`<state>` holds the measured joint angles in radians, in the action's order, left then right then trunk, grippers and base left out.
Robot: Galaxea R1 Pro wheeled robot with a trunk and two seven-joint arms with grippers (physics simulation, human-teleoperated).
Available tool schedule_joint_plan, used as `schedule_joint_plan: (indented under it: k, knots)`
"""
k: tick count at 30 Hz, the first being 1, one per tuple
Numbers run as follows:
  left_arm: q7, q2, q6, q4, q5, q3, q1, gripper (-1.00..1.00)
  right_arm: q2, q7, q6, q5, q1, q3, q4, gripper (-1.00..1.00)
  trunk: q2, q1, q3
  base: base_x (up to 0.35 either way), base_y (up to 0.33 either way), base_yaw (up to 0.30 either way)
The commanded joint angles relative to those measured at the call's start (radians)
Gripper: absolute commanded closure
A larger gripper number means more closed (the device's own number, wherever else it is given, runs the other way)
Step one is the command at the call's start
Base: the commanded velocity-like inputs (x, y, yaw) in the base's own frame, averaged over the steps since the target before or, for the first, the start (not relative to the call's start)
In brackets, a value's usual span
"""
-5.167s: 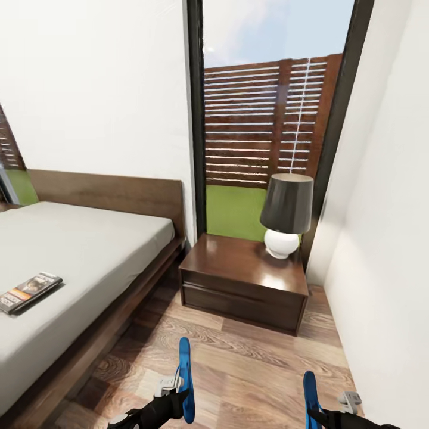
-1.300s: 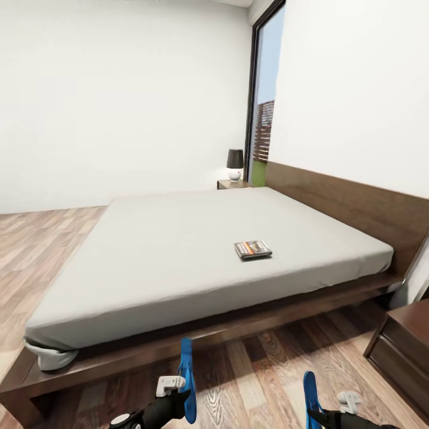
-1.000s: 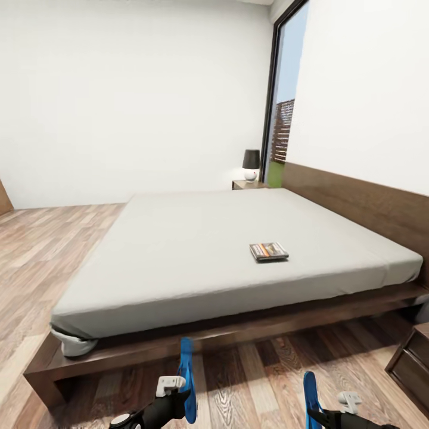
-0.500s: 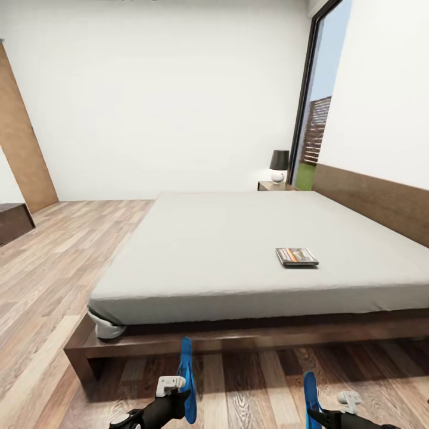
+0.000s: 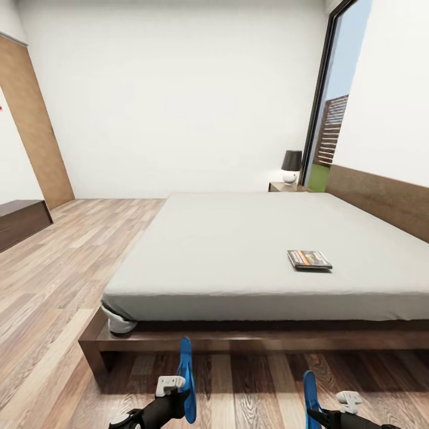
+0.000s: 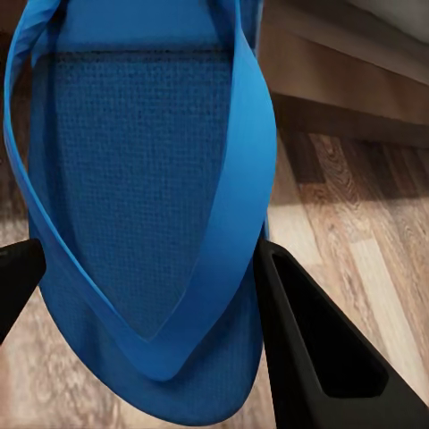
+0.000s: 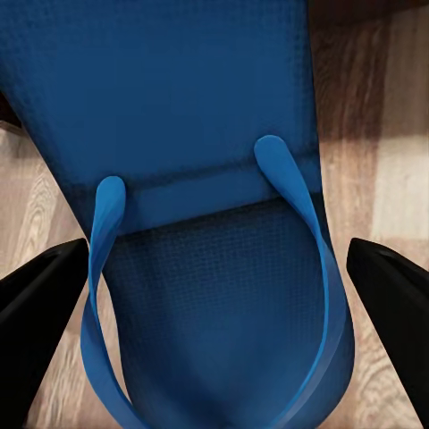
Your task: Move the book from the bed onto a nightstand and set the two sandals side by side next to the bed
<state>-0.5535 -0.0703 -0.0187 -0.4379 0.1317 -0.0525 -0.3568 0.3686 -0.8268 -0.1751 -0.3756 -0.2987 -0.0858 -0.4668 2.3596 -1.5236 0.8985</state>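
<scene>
The bed (image 5: 238, 238) stretches across the head view, its off-white mattress on a dark wooden frame. The book (image 5: 309, 259) lies flat on the mattress near the side closest to me, toward the right. A nightstand (image 5: 287, 186) stands at the bed's far side by the window. Low in the head view, my left gripper (image 5: 173, 396) is shut on one blue sandal (image 5: 186, 381) and my right gripper (image 5: 333, 411) on the other blue sandal (image 5: 310, 393), both above the floor. The left wrist view has black fingers (image 6: 313, 357) clamping the sandal (image 6: 143, 206); the right wrist view has fingers (image 7: 393, 295) flanking the second sandal (image 7: 214, 179).
A dark-shaded lamp (image 5: 291, 165) sits on the far nightstand. A tall window (image 5: 333, 131) is at the right, a brown door (image 5: 36, 131) and a long low dark cabinet (image 5: 21, 220) at the left. Wood-plank floor (image 5: 53, 280) spreads to the left of the bed.
The camera has turned left, so the bed and book slid right in the picture and the near nightstand left it. Both grippers still hold their sandals the same way.
</scene>
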Motion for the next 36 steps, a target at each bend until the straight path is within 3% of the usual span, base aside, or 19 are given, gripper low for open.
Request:
schedule_joint_plan:
  k: [1, 5, 10, 13, 16, 18, 20, 23, 25, 29, 36]
  knots:
    - [-0.004, 0.001, -0.001, 0.001, 0.002, -0.007, -0.001, 1.0, 0.001, 0.0, -0.009, -0.011, 0.0, -0.005, -0.001, 1.0, 0.0, 0.0, 0.001, 0.0, 0.0, 0.0]
    - [0.044, 0.013, -0.003, -0.005, 0.003, -0.013, -0.001, 1.0, 0.002, -0.001, -0.01, -0.011, 0.0, -0.005, -0.001, 1.0, 0.0, 0.0, 0.001, 0.0, 0.0, 0.0]
    - [0.375, 0.022, -0.009, -0.004, -0.001, -0.007, -0.002, 1.0, 0.003, -0.002, -0.012, -0.011, 0.0, -0.005, -0.001, 1.0, 0.0, 0.0, 0.001, 0.0, 0.0, 0.0]
    - [0.495, 0.023, -0.009, 0.006, -0.007, -0.004, -0.002, 1.0, 0.003, -0.001, -0.011, -0.011, 0.0, -0.005, -0.001, 1.0, 0.0, 0.0, 0.001, 0.0, 0.0, 0.0]
    - [0.525, 0.023, -0.011, 0.014, -0.047, -0.004, -0.002, 1.0, 0.003, 0.0, -0.011, -0.011, 0.0, -0.005, -0.001, 1.0, 0.0, 0.0, 0.001, 0.0, 0.0, 0.0]
    - [0.533, 0.024, -0.012, 0.016, -0.102, -0.005, -0.002, 1.0, 0.003, 0.0, -0.011, -0.011, 0.0, -0.005, -0.001, 1.0, 0.0, 0.0, 0.001, 0.0, 0.0, 0.0]
    - [0.539, 0.025, -0.026, 0.018, -0.179, -0.006, -0.002, 1.0, 0.003, 0.0, -0.011, -0.011, 0.0, -0.005, -0.001, 1.0, 0.0, 0.0, 0.001, 0.0, 0.0, 0.0]
    - [0.54, 0.026, -0.077, 0.019, -0.222, -0.008, -0.002, 1.0, 0.003, 0.0, -0.011, -0.011, 0.0, -0.005, -0.001, 1.0, 0.0, 0.0, 0.001, 0.0, 0.0, 0.0]
    - [0.543, 0.026, -0.117, 0.019, -0.236, -0.01, -0.002, 1.0, 0.003, 0.0, -0.011, -0.011, 0.0, -0.005, -0.001, 1.0, 0.0, 0.0, 0.001, 0.0, 0.0, 0.0]
    - [0.622, 0.026, -0.147, 0.018, -0.24, -0.013, -0.002, 1.0, 0.003, 0.0, -0.01, -0.011, 0.0, -0.005, -0.001, 1.0, 0.0, 0.0, 0.001, 0.0, 0.0, 0.0]
    - [0.666, 0.023, -0.153, 0.015, -0.206, -0.015, -0.003, 1.0, 0.003, 0.0, -0.01, -0.011, 0.0, -0.005, -0.001, 1.0, 0.0, 0.0, 0.001, 0.0, 0.0, 0.0]
